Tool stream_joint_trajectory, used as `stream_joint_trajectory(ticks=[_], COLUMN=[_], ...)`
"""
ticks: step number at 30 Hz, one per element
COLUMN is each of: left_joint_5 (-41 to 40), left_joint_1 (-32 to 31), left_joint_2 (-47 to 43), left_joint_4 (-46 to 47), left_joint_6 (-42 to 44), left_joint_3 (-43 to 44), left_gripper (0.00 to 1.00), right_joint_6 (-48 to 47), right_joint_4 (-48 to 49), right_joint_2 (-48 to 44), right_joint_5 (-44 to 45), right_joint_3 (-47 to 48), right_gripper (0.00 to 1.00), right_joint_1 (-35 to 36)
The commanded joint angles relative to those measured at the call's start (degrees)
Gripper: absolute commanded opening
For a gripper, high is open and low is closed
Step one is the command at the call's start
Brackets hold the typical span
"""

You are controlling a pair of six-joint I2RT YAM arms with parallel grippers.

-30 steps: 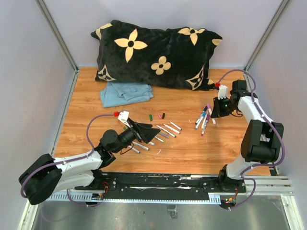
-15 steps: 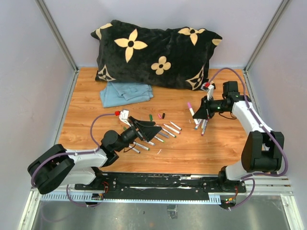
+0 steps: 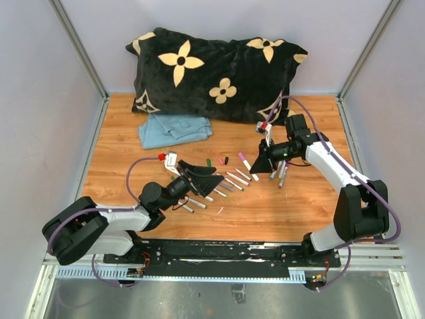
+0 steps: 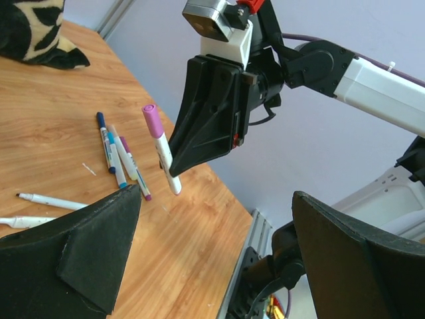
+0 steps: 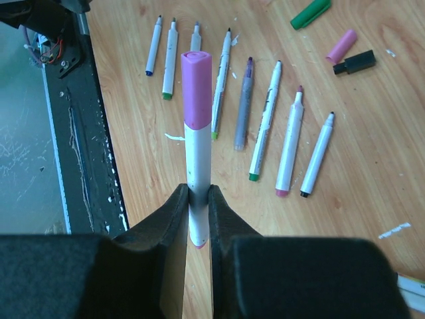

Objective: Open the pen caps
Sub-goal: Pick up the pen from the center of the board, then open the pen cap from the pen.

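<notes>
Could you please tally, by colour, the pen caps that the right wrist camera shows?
green cap: 1, lying loose
pink cap: 1, lying loose
black cap: 1, lying loose
purple cap: 1, on the pen clamped in the right gripper
Total: 4

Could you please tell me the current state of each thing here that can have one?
right hand: shut on the held pen.
left hand: open, empty.
held pen: lifted, purple cap on.
row of pens: lying flat, uncapped.
loose caps: off, lying apart from the pens.
pens by the right arm: lying flat, apparently capped.
blue cloth: folded.
</notes>
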Motion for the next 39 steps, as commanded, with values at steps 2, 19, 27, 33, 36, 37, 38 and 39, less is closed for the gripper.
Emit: stream_joint_trajectory(ticks=[2,19,27,33,36,37,38,39], left_joint_5=[0.5,-0.4,-4.5,-2.9,-1.9,-1.6,-1.2,-0.8], left_joint_1=[0.4,0.3,0.3,0.3,0.2,0.2,0.2,0.2], left_joint_2=[1.1,13.3,17.2,18.8,19.6,19.9,20.2,20.6], left_joint_4=[4.2,3.8,-3.7,-4.0,-3.4,-3.2,-2.6,-2.2], left_joint_6=[0.7,-1.9,-1.2,-1.9,-3.1,-3.5,-3.8,-4.1], left_joint_3=[-0.3,8.8,15.2,16.7,16.7,16.7,16.7,16.9], left_gripper=[0.99,0.96,0.83,0.56,0.52,0.49,0.46,0.43], right_joint_6=[-1.5,-1.8,-2.7,-2.8,-2.8,-2.8,-2.8,-2.7], right_joint_4=[-1.3,-2.1,-2.8,-2.8,-2.8,-2.8,-2.8,-2.8], right_joint_2=[-0.3,-0.8,-1.3,-1.4,-1.5,-1.4,-1.4,-1.3], right_joint_5=[-1.0,-3.5,-4.8,-4.6,-4.7,-4.6,-4.5,-4.4], right_joint_3=[0.7,1.3,1.3,1.5,1.5,1.5,1.5,1.4], right_gripper=[0.01,0.01,0.01,0.01,0.01,0.01,0.01,0.01], right_joint_1=[3.0,6.1,6.6,6.8,6.9,6.9,7.0,7.1])
